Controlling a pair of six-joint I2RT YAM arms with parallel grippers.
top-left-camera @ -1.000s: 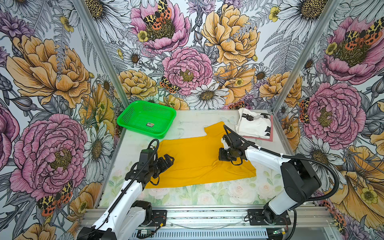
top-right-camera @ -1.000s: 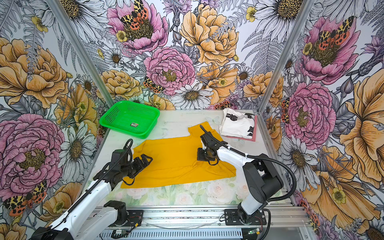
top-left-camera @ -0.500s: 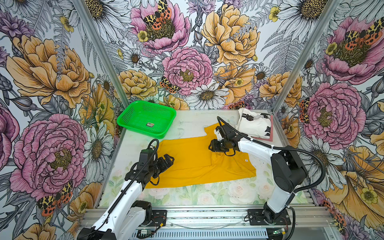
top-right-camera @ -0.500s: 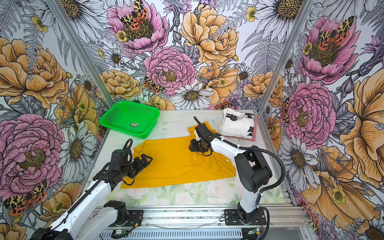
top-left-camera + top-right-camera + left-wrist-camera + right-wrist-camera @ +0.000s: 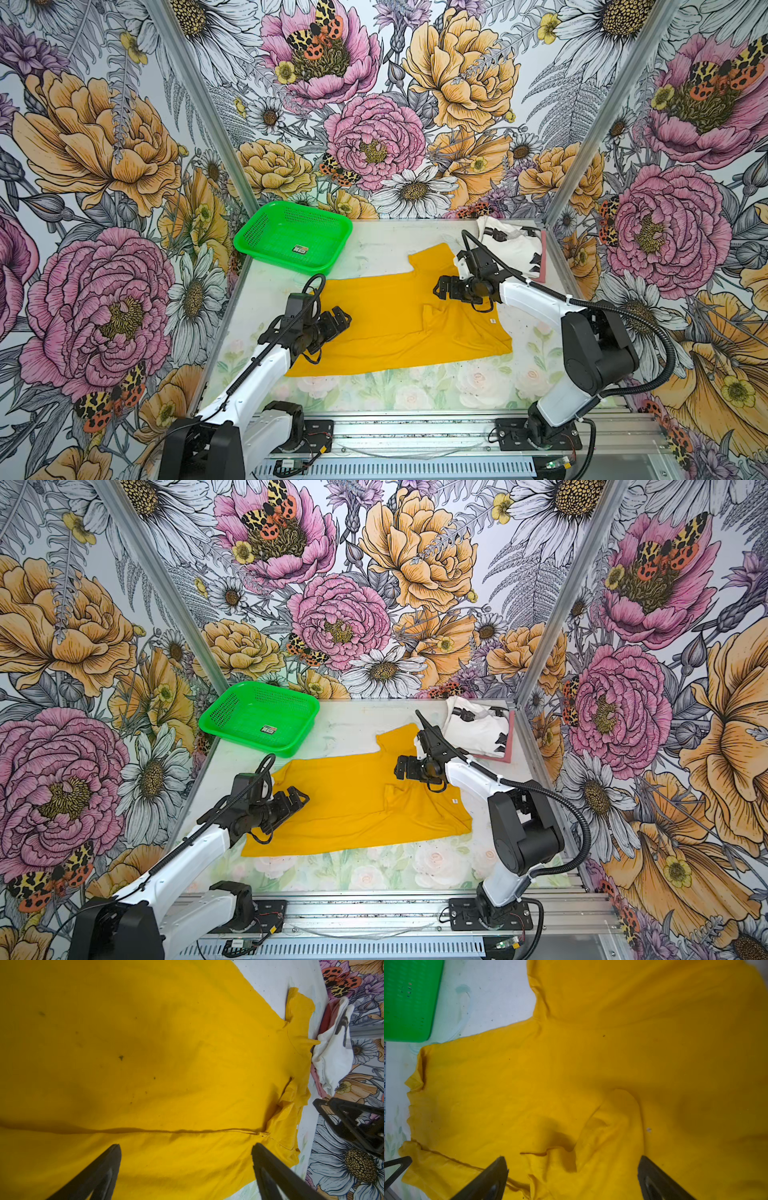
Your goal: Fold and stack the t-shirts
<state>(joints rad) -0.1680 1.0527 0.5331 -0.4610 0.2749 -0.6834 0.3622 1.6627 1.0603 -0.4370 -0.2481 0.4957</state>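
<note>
Table [image 5: 374, 395]: yellow t-shirt [image 5: 386, 320] under left end effector [image 5: 343, 318], right end effector [image 5: 440, 291].

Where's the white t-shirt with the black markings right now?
The white t-shirt lies in the far right corner of the table in both top views, on top of the pink t-shirt, just beyond the spread yellow t-shirt.
</note>
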